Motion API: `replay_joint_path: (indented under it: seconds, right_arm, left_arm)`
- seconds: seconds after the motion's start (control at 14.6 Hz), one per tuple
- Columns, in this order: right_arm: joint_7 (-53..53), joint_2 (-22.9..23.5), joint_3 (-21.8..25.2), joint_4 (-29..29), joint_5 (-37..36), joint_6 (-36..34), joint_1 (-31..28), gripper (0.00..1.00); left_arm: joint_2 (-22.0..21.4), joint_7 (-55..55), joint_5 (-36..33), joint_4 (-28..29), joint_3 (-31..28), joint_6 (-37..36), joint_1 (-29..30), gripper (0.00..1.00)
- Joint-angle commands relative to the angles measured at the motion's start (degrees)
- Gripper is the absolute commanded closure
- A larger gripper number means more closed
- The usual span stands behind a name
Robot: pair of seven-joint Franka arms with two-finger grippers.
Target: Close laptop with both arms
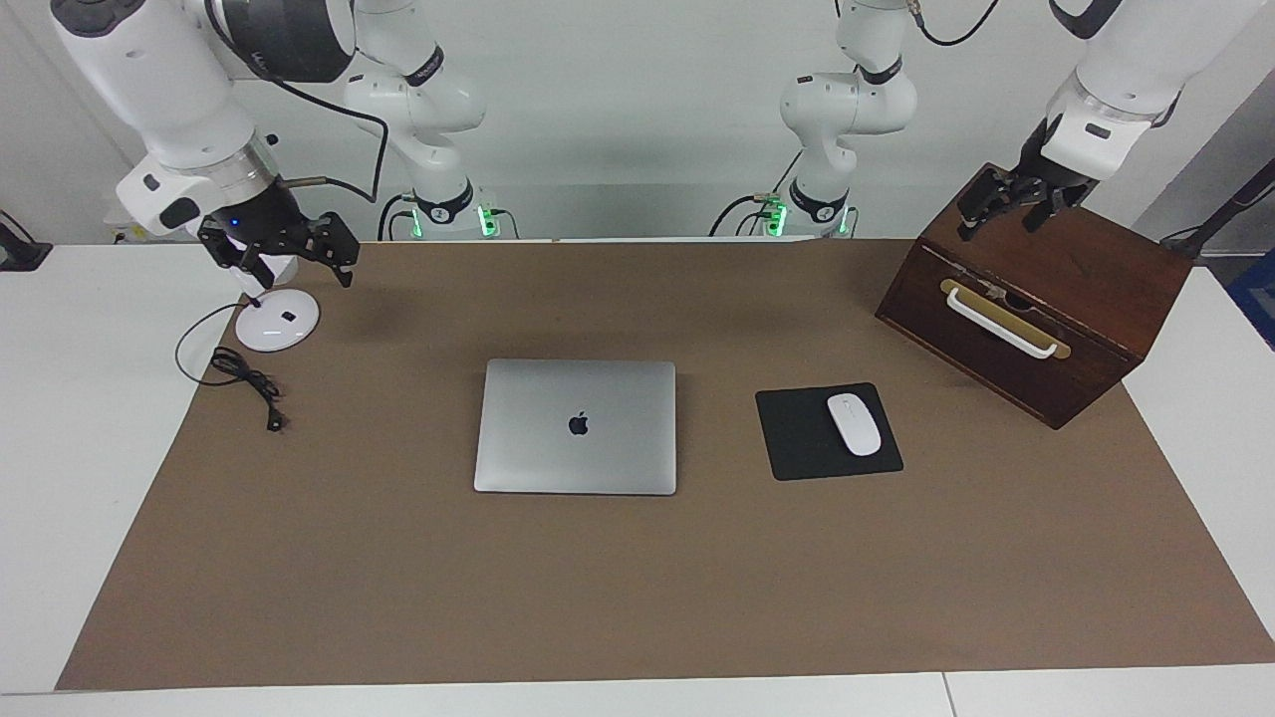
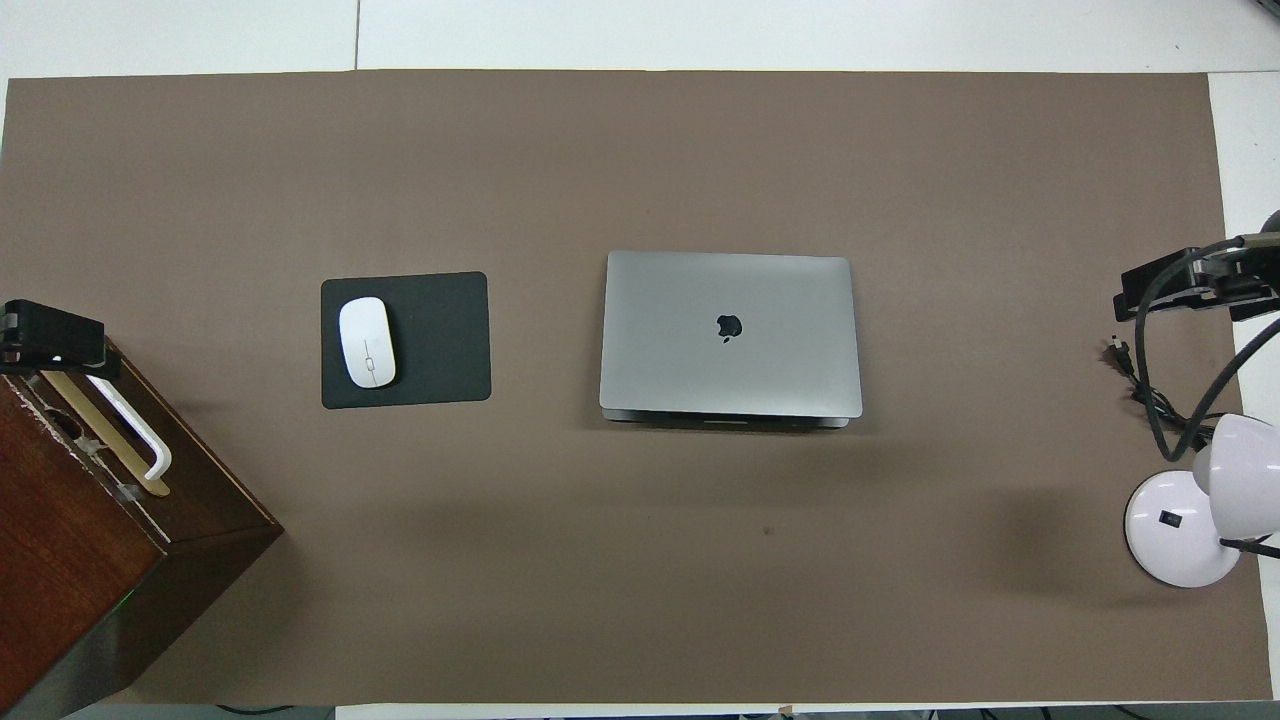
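Note:
The silver-grey laptop [image 1: 576,426] lies in the middle of the brown mat with its lid down flat and the dark apple logo facing up; it also shows in the overhead view [image 2: 730,335]. No gripper touches it. My left gripper [image 1: 1006,219] is open and empty, raised over the wooden box at the left arm's end; it shows in the overhead view [image 2: 50,338] too. My right gripper [image 1: 294,267] is open and empty, raised over the white lamp base at the right arm's end, and shows in the overhead view [image 2: 1190,282].
A black mouse pad [image 1: 797,438] with a white mouse [image 1: 855,424] lies beside the laptop toward the left arm's end. A dark wooden box [image 1: 1086,299] with a white handle stands there too. A white lamp base [image 1: 277,321] and black cable [image 1: 249,383] lie at the right arm's end.

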State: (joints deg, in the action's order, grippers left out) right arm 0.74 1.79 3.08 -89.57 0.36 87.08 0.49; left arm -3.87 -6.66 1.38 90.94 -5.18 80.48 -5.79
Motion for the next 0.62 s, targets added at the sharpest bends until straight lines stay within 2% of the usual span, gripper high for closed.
replay_joint_path:
  seconds: [0.0, 0.55]
  right_arm:
    - [0.1, 0.8, -0.1, 1.5, 0.2, -0.9, -0.1, 0.00]
    - [0.1, 0.8, -0.1, 1.3, 0.1, -0.9, 0.1, 0.00]
  left_arm:
    - [0.3, -0.5, 0.5, -0.5, 0.2, -1.7, 1.4, 0.00]
    - [0.3, -0.1, 0.7, -0.2, 0.3, 0.0, 1.3, 0.00]
